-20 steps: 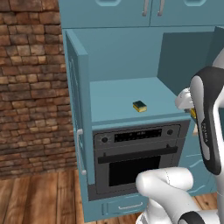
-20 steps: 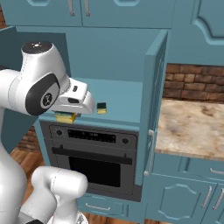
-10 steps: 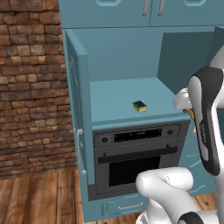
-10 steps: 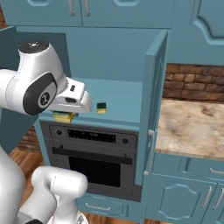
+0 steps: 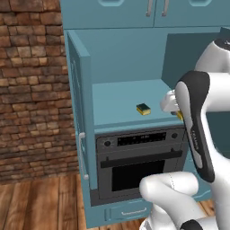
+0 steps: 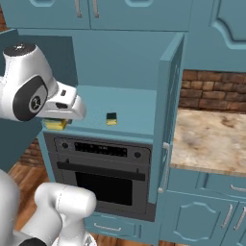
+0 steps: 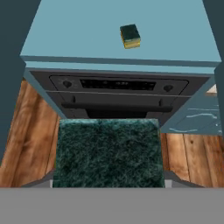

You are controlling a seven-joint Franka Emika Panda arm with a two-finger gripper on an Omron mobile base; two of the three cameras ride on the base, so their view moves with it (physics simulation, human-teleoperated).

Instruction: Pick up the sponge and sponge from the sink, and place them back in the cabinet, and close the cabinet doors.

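One sponge [image 5: 143, 109] [image 6: 111, 118] [image 7: 130, 36] lies green face up on the teal shelf [image 5: 117, 96] [image 6: 134, 108] [image 7: 78, 35] of the open cabinet. My gripper [image 5: 178, 113] [image 6: 56, 122] [image 7: 108, 175] is shut on the other sponge [image 5: 180, 116] [image 6: 55, 125] [image 7: 108, 151]. It hovers in front of the shelf's front edge, above the black oven [image 5: 134, 157] [image 6: 103, 166] [image 7: 113, 94]. Both cabinet doors stand open, one at the left [image 5: 80, 108] and one at the right [image 6: 168, 110]. The sink is out of view.
A tan marble counter [image 6: 211, 139] runs to the right of the cabinet over low teal drawers [image 6: 206, 211]. A brick wall [image 5: 31, 90] stands to the left. Smaller teal doors [image 5: 148, 9] hang above the shelf. The floor below is wooden [image 7: 30, 140].
My hand has shifted a little to the left along the shelf's front with the sponge still in its grip. The sponge on the shelf has not moved.
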